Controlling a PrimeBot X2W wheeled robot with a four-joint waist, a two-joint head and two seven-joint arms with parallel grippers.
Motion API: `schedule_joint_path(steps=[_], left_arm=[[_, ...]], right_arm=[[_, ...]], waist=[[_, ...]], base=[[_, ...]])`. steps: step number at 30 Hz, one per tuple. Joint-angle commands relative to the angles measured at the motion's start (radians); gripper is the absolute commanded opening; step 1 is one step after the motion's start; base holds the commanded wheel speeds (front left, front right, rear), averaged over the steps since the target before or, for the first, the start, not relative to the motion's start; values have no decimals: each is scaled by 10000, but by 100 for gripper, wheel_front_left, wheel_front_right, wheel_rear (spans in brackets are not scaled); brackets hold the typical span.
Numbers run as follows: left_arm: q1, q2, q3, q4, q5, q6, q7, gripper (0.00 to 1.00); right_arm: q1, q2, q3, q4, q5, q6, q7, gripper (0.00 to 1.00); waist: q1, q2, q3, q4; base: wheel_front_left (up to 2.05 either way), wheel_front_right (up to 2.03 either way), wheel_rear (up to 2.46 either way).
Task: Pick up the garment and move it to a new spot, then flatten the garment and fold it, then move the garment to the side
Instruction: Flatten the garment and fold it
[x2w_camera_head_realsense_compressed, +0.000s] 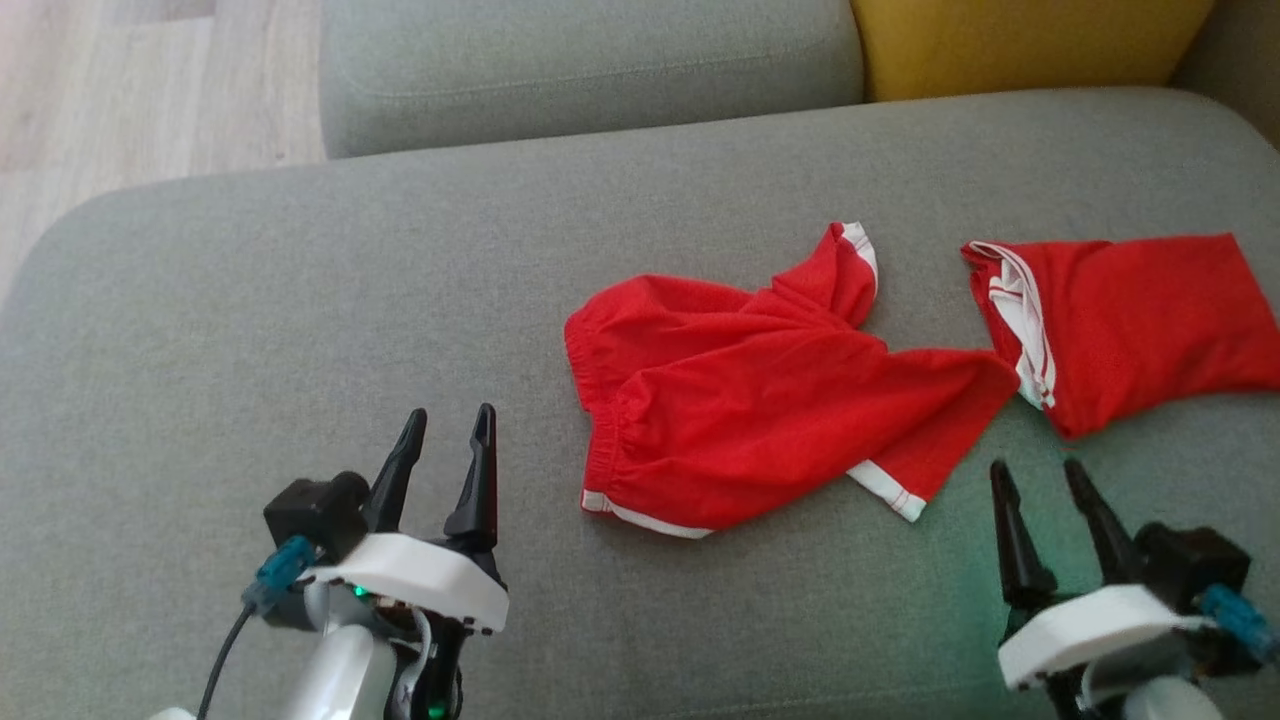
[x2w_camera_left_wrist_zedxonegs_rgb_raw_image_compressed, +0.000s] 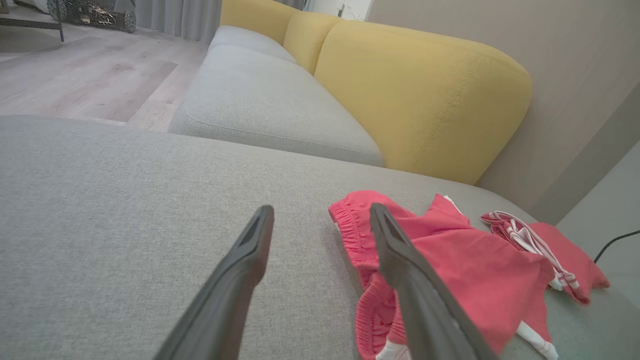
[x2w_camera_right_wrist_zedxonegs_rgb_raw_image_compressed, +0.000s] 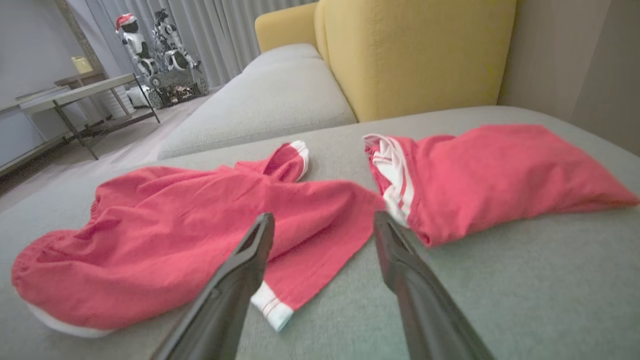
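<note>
At the far left of the head view there is a pale wooden floor (x2w_camera_head_realsense_compressed: 150, 90), and next to it begins the wide grey sofa seat (x2w_camera_head_realsense_compressed: 250, 300) on which everything lies. Behind this seat there is a second grey cushion (x2w_camera_head_realsense_compressed: 590, 70).

At the lower left, the left gripper (x2w_camera_head_realsense_compressed: 451, 415) hovers over bare grey fabric. Its two dark fingers are spread wide and hold nothing. In the left wrist view the same gripper (x2w_camera_left_wrist_zedxonegs_rgb_raw_image_compressed: 321, 212) points along the seat, and the gathered waistband of the red shorts (x2w_camera_left_wrist_zedxonegs_rgb_raw_image_compressed: 475, 270) lies just beside its right finger.

The red shorts (x2w_camera_head_realsense_compressed: 760, 400) are near the middle of the seat, a little to the right. They are crumpled and not flat. The elastic waist is turned to the left and the two legs with white trim go to the right; one leg is bent upward, the other one stretches toward the lower right.

At the top right a yellow cushion (x2w_camera_head_realsense_compressed: 1020, 40) leans behind the seat. Below it, at the right edge, lies a second red garment (x2w_camera_head_realsense_compressed: 1130, 320) with white stripes, folded quite neatly. Its lower left corner comes very near the tip of the long leg of the shorts.

At the lower right, the right gripper (x2w_camera_head_realsense_compressed: 1040, 475) stands close to the white hem of that leg but apart from it. Its fingers are spread wide and grip nothing. In the right wrist view this gripper (x2w_camera_right_wrist_zedxonegs_rgb_raw_image_compressed: 324, 220) looks over the shorts (x2w_camera_right_wrist_zedxonegs_rgb_raw_image_compressed: 175, 235) and the folded garment (x2w_camera_right_wrist_zedxonegs_rgb_raw_image_compressed: 500, 170)
</note>
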Motion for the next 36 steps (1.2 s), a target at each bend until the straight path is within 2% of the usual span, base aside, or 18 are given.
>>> schedule_joint_path(steps=[1, 7, 14, 23, 36], left_arm=[[-224, 24, 358, -326, 62, -28, -124, 100], [-346, 24, 282, -237, 124, -47, -124, 100], [-508, 24, 33, -42, 148, -60, -124, 100], [-634, 24, 21, -27, 139, 40, -124, 100], [-774, 24, -41, 118, 128, 151, -124, 100]], right_arm=[[-198, 39, 75, -517, -136, -9, 111, 100], [-35, 358, 334, -437, -22, -9, 626, 100], [-295, 458, 606, 573, 285, -9, 1320, 100], [-893, 468, 773, 1642, 1629, -9, 1224, 100], [-1461, 470, 916, 2545, 2019, -9, 981, 100]], waist=[[0, 0, 102, -30], [0, 0, 302, 37], [0, 0, 505, 365], [0, 0, 730, 740], [0, 0, 919, 921]], base=[[0, 0, 0], [0, 0, 0], [0, 0, 0], [0, 0, 0], [0, 0, 0]])
